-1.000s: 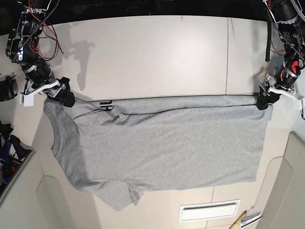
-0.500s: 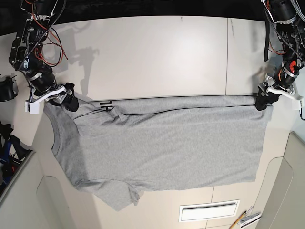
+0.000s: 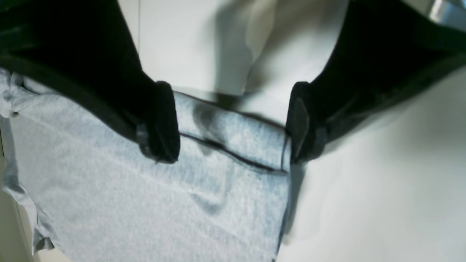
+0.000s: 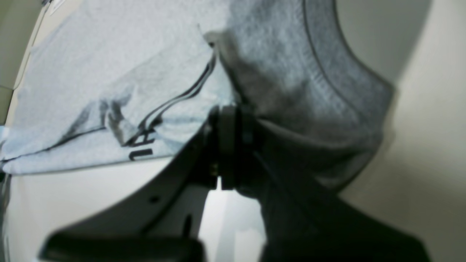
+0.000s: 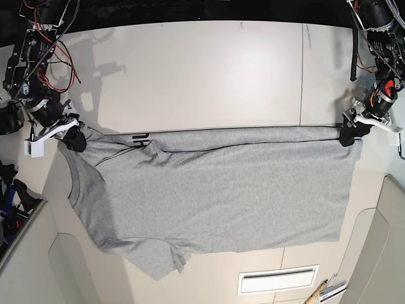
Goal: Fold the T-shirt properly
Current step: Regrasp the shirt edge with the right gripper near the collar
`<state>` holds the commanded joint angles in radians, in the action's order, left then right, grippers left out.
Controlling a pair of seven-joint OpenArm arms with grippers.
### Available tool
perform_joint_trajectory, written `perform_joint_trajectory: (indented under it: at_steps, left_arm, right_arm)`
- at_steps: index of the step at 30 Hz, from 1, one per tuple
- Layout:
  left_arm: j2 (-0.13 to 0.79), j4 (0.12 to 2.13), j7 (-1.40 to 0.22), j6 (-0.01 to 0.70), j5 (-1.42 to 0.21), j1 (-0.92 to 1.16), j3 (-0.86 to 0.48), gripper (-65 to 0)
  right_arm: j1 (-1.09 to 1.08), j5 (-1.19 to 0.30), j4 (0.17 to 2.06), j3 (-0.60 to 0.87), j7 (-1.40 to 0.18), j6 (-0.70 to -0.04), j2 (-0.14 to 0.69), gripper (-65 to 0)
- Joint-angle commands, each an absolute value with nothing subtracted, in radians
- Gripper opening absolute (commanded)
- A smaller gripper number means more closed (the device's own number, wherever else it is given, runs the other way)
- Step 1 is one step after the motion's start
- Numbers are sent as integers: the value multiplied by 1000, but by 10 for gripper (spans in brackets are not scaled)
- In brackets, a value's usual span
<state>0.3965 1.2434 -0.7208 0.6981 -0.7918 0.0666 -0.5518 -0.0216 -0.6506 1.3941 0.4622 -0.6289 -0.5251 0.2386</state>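
T-shirt flat | left gripper spread wide over hem corner | right gripper clenched on shoulder

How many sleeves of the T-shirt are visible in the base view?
1. One sleeve lies at the bottom edge of the T-shirt, left of centre. The other may be hidden in the folded top edge near the right gripper.

A broad white table with a seam line carries the heather-grey short-sleeved cotton T-shirt, lying flat between the right gripper and left gripper.
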Motion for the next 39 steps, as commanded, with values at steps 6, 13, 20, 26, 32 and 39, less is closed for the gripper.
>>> perform_joint_trajectory:
  at_steps: [6,13,20,26,32,39]
  left_arm:
    - [397,1243,-721,698,-784,67,-552,-171]
    - [397,1243,-721,698,-783,67,-552,-171]
    - [397,1243,-722,698,-780,67,-552,-171]
    - [396,1243,-722,698,-780,67,-552,-171]
    - [396,1243,-723,698,-771,70,-552,-171]
    - [396,1243,-721,698,-763,69,-552,-171]
  right_arm:
    - [-78,-588,1394,414,-625,-525,275,-650]
    - [-161,-435,1394,223,-598,-520,314,-650]
    - [-208,-326,1387,170,-548,-494,317,-562]
    - [-207,-295,1351,170,-494,-480,331,-337]
    - [-210,-369,1396,283,-586,-336,333,-338]
    - [-147,-632,1459,465,-833,-472,338,-338]
